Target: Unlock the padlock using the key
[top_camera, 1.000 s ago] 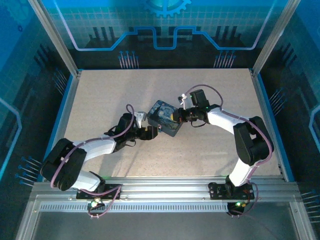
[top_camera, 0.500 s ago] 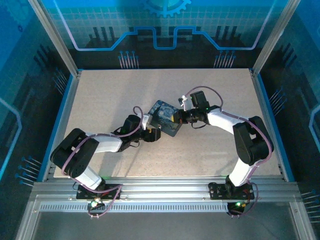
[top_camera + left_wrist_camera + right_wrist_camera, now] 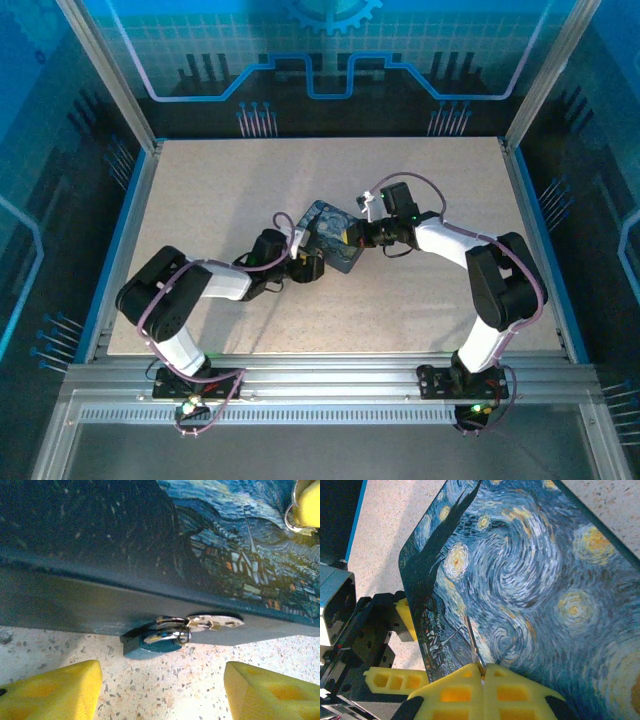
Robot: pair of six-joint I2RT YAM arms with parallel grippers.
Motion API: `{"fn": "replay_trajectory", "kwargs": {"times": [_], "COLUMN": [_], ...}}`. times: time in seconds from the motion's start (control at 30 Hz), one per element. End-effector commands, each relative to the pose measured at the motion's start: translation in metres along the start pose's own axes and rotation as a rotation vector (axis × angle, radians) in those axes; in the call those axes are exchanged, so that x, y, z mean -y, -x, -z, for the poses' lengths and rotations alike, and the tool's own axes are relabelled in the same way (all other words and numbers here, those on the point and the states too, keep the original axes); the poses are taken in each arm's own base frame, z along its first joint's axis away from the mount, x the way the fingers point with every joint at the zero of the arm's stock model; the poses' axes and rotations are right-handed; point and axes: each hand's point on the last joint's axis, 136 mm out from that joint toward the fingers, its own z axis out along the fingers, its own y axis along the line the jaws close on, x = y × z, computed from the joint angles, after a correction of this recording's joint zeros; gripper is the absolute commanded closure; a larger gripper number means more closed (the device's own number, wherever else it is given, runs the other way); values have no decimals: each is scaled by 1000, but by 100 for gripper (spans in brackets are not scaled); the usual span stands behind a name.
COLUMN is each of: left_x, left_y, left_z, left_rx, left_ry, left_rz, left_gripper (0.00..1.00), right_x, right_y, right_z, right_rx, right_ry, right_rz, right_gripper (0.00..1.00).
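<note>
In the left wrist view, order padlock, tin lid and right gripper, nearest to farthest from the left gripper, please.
1. Padlock, just ahead of the left gripper, centre.
2. Tin lid, above it.
3. Right gripper, holding key, top right corner.

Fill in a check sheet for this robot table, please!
Surface: speckled beige tabletop.
Job's things: small metal padlock with silvery shackle hangs from the hasp of the blue night-sky painted tin; thin metal key pokes over the tin's lid.
Clutter: nothing seen.
Grippers: left gripper open, facing the padlock, not touching; right gripper shut on the key.
Cables: purple cables run along both arms.
Surroundings: blue printed walls, metal frame.
</note>
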Motion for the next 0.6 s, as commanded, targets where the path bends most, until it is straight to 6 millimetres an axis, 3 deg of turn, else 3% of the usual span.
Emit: {"fn": "replay_trajectory", "kwargs": {"times": [0.0, 0.4, 0.57], "left_x": [8, 9, 15], "left_y": [15, 8, 4], "left_z": [-7, -20, -22], "left_rx": [42, 17, 8], "left_ry": [-22, -38, -50], "left_rz": [-50, -44, -49], "left_gripper": [34, 38, 44], "right_x": [18, 19, 18], "right_y": [-19, -20, -20], "right_z": [-2, -1, -2], "right_rx": [-52, -50, -48], "right_ry": [-46, -46, -43], "right_rz": [-37, -37, -38], "right_gripper": [100, 100, 100]}}
